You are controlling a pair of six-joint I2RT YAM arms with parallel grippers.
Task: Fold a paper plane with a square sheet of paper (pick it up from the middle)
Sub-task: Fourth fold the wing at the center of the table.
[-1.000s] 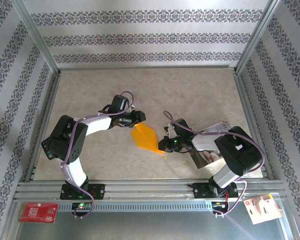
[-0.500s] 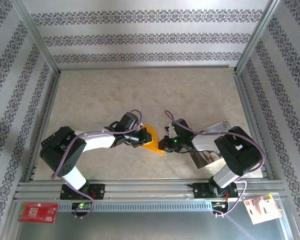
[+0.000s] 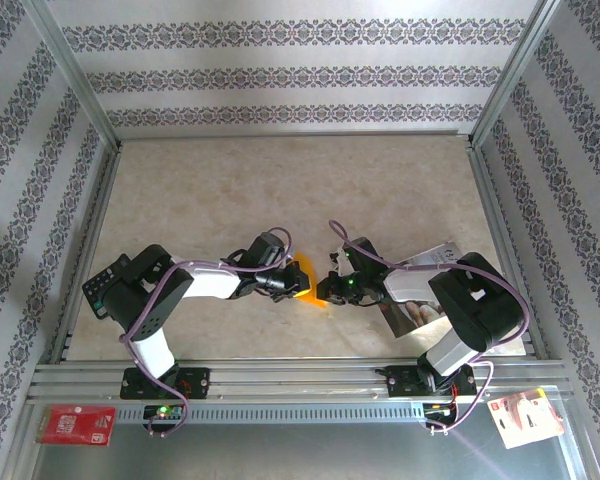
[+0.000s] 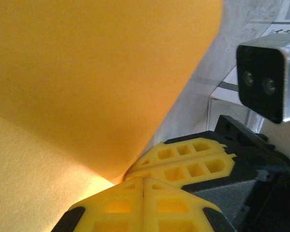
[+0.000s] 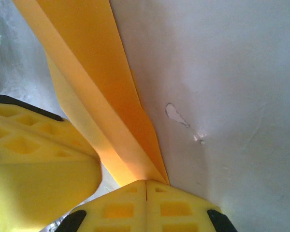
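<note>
1. Mid-fold: partly folded orange paper plane (image 3: 306, 281) lies near glossy photo sheet (image 3: 408, 322), on its left-arm side.
2. Left gripper (image 3: 283, 283) jaws closed at plane's narrow end; right gripper (image 3: 328, 288) closed on narrow end.
3. Next, likely: crease a wing, gently, no tearing.

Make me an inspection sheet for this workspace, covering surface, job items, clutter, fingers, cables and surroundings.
Surface: beige marbled table, flat.
Job's things: orange paper, partly folded into layered creases, between the two arms.
Clutter: glossy photo sheet under the right arm; red card on the near metal ledge at left; red-and-white card at right.
Fingers: left fingers shut on the orange paper; right fingers shut on its narrow end, close to the left ones.
Cables: purple cables run along both arms in loose loops.
Surroundings: patterned walls; aluminium frame.
</note>
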